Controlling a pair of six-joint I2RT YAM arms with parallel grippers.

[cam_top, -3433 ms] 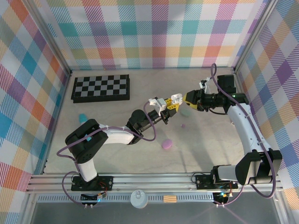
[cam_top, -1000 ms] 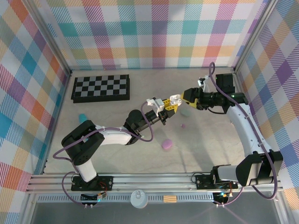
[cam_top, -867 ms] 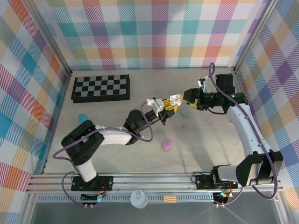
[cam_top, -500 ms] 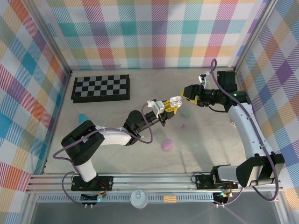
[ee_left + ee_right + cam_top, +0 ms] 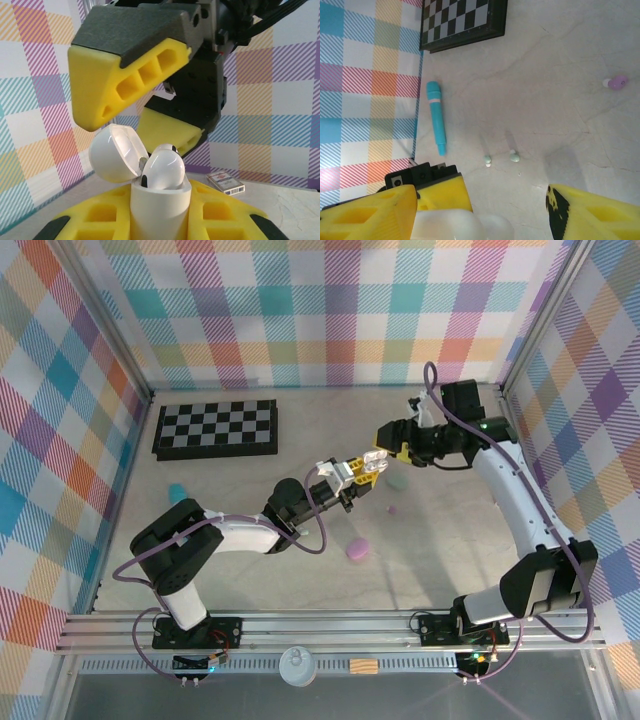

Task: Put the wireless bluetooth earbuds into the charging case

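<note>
Evidently the step in hand is seating a bud in its well, and doing it well is starting on the left. The left gripper is clamping the white charging case by its body, upright and off the table. It should be keeping that pose level while anything is pressing down from above. The case's lid is standing hinged open to the left. Two white earbuds are sitting in the wells, their rounded tops showing proud of the rim. By my judgement a light, straight-down touch is suiting them better than a pinch, and the lid needs clearing on the way.

The right gripper is hanging just above the case with its yellow fingers spread apart, gripping nothing that I can see. Whether the lower finger is brushing either bud I cannot tell.

On the table below, beside a teal cylinder, two pale buds are lying close together. A purple bud is lying well apart to the right. All three are waiting for cases of their own, I am guessing.
</note>
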